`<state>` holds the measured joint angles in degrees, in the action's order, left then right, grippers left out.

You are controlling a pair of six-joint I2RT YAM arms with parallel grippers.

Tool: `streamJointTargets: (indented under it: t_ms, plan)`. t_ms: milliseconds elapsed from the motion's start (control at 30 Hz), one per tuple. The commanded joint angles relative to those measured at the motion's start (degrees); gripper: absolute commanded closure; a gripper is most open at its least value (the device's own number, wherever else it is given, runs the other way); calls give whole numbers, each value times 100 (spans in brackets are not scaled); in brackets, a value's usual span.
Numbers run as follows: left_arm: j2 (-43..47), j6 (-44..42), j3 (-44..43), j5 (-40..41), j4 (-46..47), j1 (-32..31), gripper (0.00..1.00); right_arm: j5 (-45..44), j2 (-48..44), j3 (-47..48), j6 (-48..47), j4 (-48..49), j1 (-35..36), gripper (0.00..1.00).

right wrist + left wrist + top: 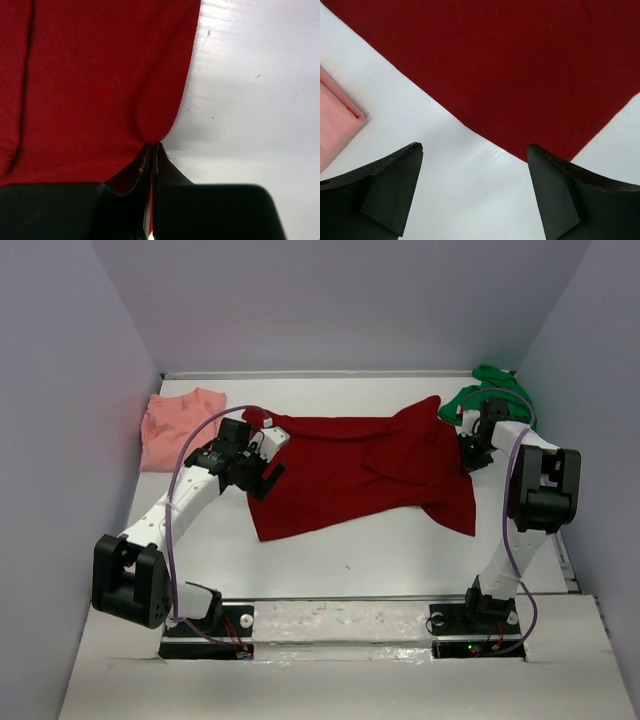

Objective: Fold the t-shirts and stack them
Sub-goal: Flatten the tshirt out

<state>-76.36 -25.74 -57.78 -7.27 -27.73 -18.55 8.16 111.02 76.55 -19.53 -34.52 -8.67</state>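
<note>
Pinching a fold of the dark red shirt (100,75), the right claw (151,145) has its jaws pressed together with only a sliver of cloth between the tips. The wrist view cuts off the rest of the garment, so which part is caught cannot be told there. From above, the claw sits at the shirt's right edge, its fingers mostly hidden under the wrist. Just beyond it, in the far corner, the green shirt (485,390) lies bunched, partly covered by the arm and its cable.

The left claw (475,147) is spread wide and holds nothing. Bare table (420,110) shows between its fingers, and a corner of the red cloth lies right at the tip of its right finger; whether they touch is unclear. Off to this claw's left lies the salmon-pink shirt (332,130), cut off by the frame edge in the wrist view. Seen from above it is a flat, folded rectangle, apart from the red one.
</note>
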Motion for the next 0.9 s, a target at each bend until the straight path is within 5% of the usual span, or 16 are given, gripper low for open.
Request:
streamJointTargets:
  t_ms: [0,267,500,867]
  plan:
    - [-11,-247,-199,-126,-751,-158,4,124,-116,17,54,-142,-39,100]
    - [173,-1081,109,-388,-1936,-351,24,142,-107,53,98,-186,-39,100]
    - [437,-1504,346,-784,-2360,-439,12,177,-54,123,116,-248,-39,100]
    - [-28,-1039,944,-653,-1448,-1177,15,265,60,220,142,-353,-39,100]
